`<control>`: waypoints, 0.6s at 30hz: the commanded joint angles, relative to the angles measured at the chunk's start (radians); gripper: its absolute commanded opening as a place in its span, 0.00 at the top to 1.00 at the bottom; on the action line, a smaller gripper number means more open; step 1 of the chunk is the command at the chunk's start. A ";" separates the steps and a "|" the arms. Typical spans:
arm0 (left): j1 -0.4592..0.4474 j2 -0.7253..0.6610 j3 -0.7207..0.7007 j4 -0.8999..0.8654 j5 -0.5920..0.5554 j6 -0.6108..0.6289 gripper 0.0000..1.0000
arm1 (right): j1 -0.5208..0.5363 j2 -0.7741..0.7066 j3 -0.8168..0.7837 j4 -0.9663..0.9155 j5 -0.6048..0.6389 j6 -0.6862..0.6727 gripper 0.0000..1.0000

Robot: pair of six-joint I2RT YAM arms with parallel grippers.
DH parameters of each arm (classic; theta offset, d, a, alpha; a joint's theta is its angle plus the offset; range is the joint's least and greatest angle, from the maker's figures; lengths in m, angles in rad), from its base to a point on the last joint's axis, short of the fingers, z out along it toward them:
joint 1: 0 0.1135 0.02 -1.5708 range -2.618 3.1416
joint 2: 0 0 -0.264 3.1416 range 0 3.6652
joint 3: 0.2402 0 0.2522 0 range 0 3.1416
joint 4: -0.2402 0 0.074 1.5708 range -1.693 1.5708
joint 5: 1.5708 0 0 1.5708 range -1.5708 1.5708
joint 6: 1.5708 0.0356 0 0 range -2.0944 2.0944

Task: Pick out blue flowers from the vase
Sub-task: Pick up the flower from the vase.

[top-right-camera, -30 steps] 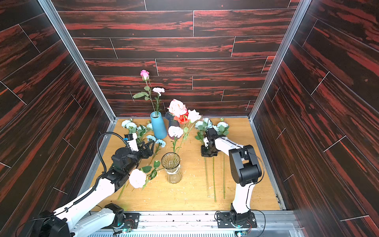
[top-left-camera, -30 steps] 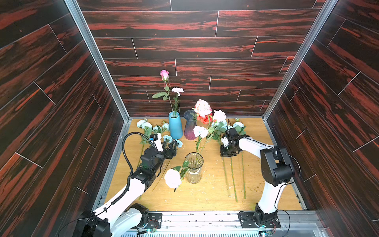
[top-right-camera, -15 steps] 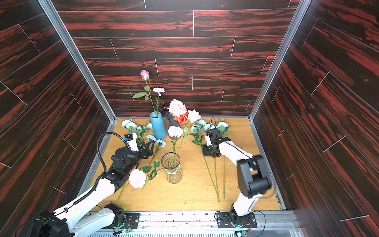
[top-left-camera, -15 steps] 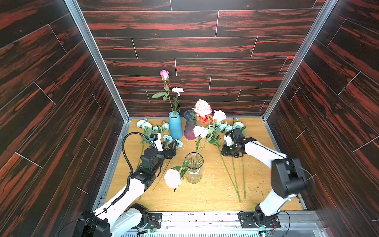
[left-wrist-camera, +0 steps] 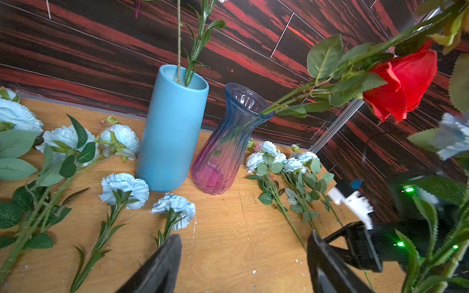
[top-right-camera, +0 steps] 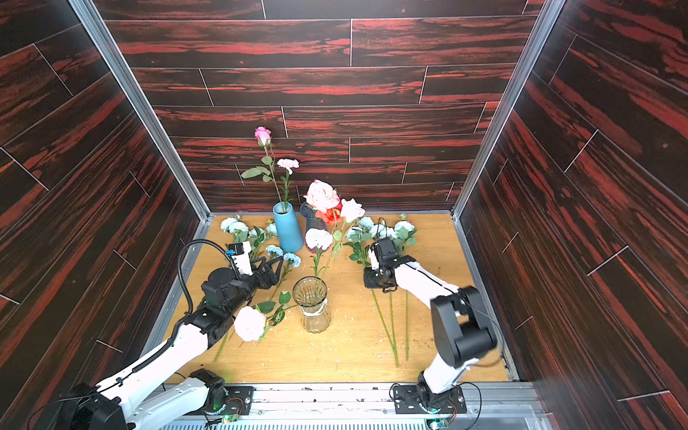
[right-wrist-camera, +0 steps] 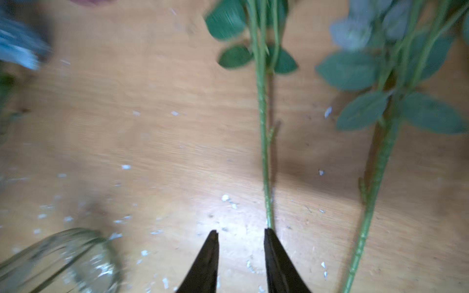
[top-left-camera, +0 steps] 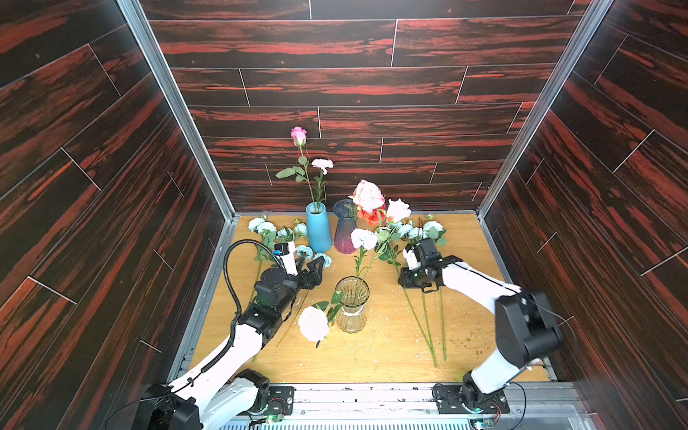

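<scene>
While the right arm (top-left-camera: 473,283) hangs its jaws slightly parted and empty over the bench (top-left-camera: 372,357), a blue flower (top-left-camera: 363,238) stands near-upright in the glass vase (top-left-camera: 352,309), between it and the left arm (top-left-camera: 271,294), whose jaws gape empty.

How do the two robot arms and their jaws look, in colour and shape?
Both the left arm and right arm have white links and bulky black joints. A black ribbed cable loops over the left one. The jaws are black, tapering to thin tips.
</scene>
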 commanded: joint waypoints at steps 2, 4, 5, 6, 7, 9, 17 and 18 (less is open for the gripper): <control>-0.004 -0.006 0.013 0.007 0.002 0.013 0.21 | 0.000 0.072 0.037 -0.020 0.021 0.024 0.67; -0.003 -0.005 0.014 0.005 0.000 0.017 0.20 | 0.000 0.092 0.045 -0.016 0.013 0.030 0.68; -0.004 -0.004 0.013 0.006 0.000 0.016 0.21 | 0.000 0.102 0.047 -0.016 0.012 0.035 0.69; -0.004 -0.004 0.015 0.006 0.000 0.016 0.20 | 0.000 0.108 0.049 -0.017 0.012 0.039 0.71; -0.004 -0.002 0.015 0.006 0.000 0.016 0.21 | 0.000 0.118 0.054 -0.019 0.013 0.045 0.73; -0.004 -0.001 0.015 0.008 0.000 0.016 0.21 | 0.001 0.134 0.065 -0.023 0.013 0.058 0.77; -0.004 -0.019 0.011 -0.001 -0.007 0.017 0.20 | -0.003 0.163 0.096 -0.002 0.001 0.137 0.91; -0.004 -0.023 0.010 -0.004 -0.011 0.019 0.21 | -0.006 0.163 0.097 0.007 -0.003 0.149 0.93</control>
